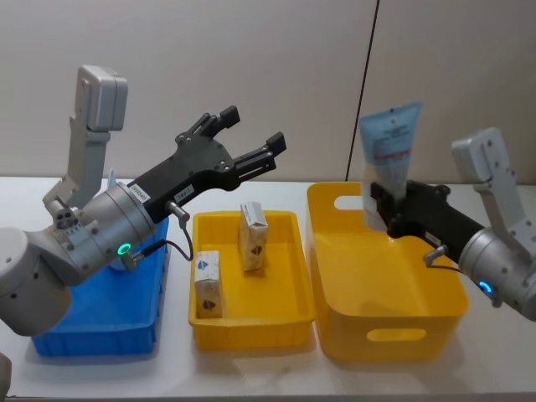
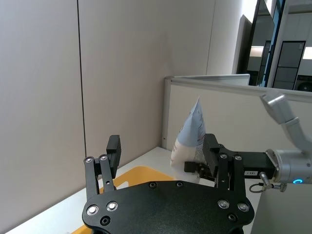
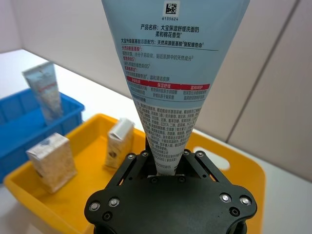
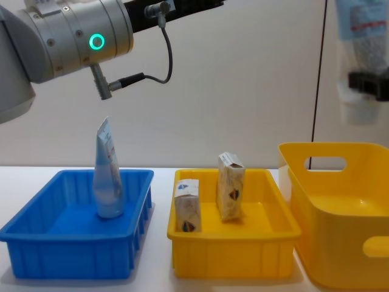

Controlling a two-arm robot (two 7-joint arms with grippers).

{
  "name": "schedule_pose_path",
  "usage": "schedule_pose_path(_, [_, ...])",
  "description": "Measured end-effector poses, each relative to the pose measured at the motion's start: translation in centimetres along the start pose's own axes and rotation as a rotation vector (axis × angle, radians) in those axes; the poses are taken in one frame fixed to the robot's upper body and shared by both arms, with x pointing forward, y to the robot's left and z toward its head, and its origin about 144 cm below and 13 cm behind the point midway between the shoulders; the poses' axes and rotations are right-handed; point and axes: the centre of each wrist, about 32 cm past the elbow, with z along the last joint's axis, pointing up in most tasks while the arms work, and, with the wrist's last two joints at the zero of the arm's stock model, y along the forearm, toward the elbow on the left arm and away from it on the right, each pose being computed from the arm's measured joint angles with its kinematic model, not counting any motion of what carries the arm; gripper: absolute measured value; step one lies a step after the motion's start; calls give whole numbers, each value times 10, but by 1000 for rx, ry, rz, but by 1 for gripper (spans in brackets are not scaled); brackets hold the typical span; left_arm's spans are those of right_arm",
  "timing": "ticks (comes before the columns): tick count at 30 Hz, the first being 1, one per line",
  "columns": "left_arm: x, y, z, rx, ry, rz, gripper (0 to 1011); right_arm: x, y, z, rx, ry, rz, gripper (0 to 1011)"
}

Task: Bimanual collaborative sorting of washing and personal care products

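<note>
My right gripper (image 1: 378,199) is shut on the cap end of a pale-blue squeeze tube (image 1: 390,141), holding it upright above the back left of the deep yellow bin (image 1: 394,335). The same tube (image 3: 168,73) rises large from the right gripper (image 3: 165,165) in the right wrist view. A second tube (image 4: 107,176) stands in the blue bin (image 4: 67,252). Two cream cartons (image 1: 254,237) (image 1: 208,283) stand in the shallow yellow tray (image 1: 251,331). My left gripper (image 1: 252,130) hangs open and empty above the back of the tray.
The three containers stand in a row on the white table (image 1: 251,381), close together, with a wall right behind them. A dark seam (image 1: 362,84) runs down the wall behind the deep bin. A sensor cable (image 4: 164,55) loops off the left wrist.
</note>
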Motion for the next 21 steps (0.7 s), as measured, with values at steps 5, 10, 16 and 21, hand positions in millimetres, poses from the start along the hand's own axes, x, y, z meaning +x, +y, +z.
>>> schedule_pose_path(5, [0, 0, 0, 0, 0, 0, 1001, 5, -1, -10, -33, 26, -34, 166])
schedule_pose_path(10, [0, 0, 0, 0, 0, 0, 1001, 11, 0, -23, -73, 59, -65, 166])
schedule_pose_path(16, [0, 0, 0, 0, 0, 0, 1001, 18, 4, -36, -108, 94, -91, 166])
schedule_pose_path(21, [0, 0, 0, 0, 0, 0, 1001, 22, 7, -44, -126, 116, -101, 232])
